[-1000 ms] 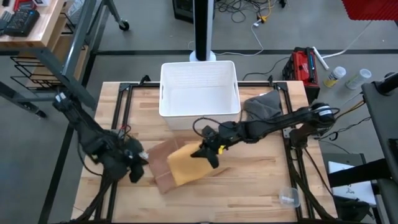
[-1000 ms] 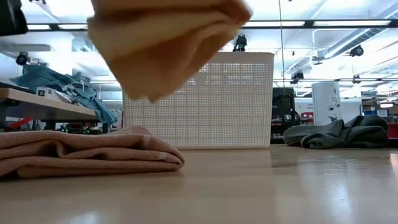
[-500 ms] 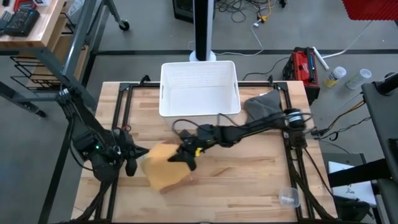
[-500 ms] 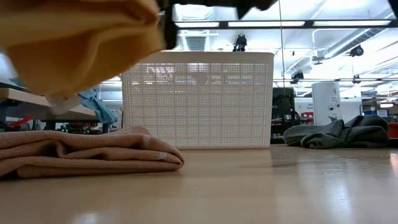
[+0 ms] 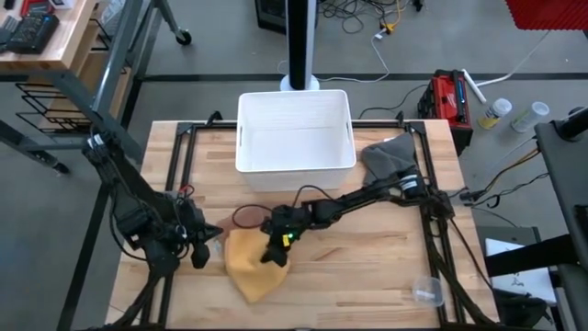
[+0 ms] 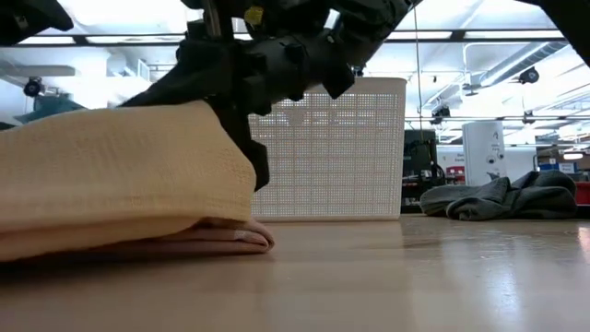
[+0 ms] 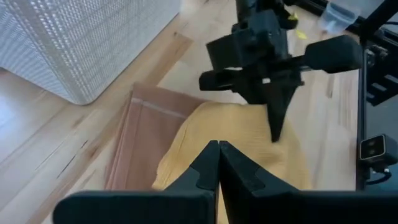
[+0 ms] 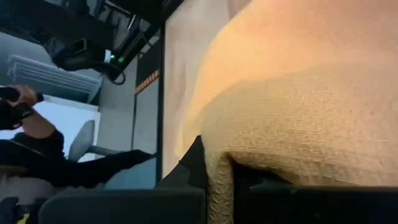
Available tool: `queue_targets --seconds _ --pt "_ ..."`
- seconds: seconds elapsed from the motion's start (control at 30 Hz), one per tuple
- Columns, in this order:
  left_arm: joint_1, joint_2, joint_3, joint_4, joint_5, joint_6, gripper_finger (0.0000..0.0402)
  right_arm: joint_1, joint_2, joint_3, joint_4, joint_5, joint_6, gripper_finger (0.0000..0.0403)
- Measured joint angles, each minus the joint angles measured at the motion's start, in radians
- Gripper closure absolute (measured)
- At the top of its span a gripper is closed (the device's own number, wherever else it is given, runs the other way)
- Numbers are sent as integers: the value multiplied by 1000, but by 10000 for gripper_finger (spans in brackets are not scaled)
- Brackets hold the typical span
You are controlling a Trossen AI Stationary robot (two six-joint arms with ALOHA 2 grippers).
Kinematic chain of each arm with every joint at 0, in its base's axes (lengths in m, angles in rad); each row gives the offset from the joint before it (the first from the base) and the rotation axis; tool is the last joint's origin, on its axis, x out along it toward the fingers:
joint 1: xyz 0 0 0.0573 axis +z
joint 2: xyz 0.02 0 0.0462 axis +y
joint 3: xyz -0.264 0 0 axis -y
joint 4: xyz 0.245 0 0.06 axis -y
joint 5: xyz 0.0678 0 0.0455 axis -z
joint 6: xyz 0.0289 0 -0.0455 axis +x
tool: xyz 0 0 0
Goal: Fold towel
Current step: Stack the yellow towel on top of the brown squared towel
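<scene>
Right jaws (image 5: 272, 253) pinching yellow towel (image 5: 253, 268) edge, left jaws (image 5: 204, 250) closed beside it, bare table (image 5: 377, 267) rightward.

My right gripper (image 5: 273, 253) sits on the towel (image 5: 251, 268) at the table's (image 5: 386, 267) front left, fingers pinching a fold of it. A second cloth (image 7: 134, 146) lies under the towel. My left gripper (image 5: 204, 250) waits just beside the towel's left edge. Behind the right fingers stands the basket (image 5: 294, 130); a rag (image 5: 387, 156) lies to the basket's right.
</scene>
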Motion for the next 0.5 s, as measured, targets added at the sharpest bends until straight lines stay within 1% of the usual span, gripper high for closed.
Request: queue_targets --seconds 0.1,0.2,0.3,0.4,0.5 --pt "0 32 0 4 2 -3 401 -7 -1 1 -19 6 -20 394" --pt "2 66 0 3 60 -58 401 -12 -7 1 -26 8 -25 394" --pt "6 105 -4 -11 155 -206 401 -12 -8 2 -55 6 -26 390" --pt "5 134 -15 -10 192 -375 401 3 -8 2 -94 10 -53 395" --pt "6 151 -38 -4 217 -509 391 17 -8 3 -131 11 -75 395"
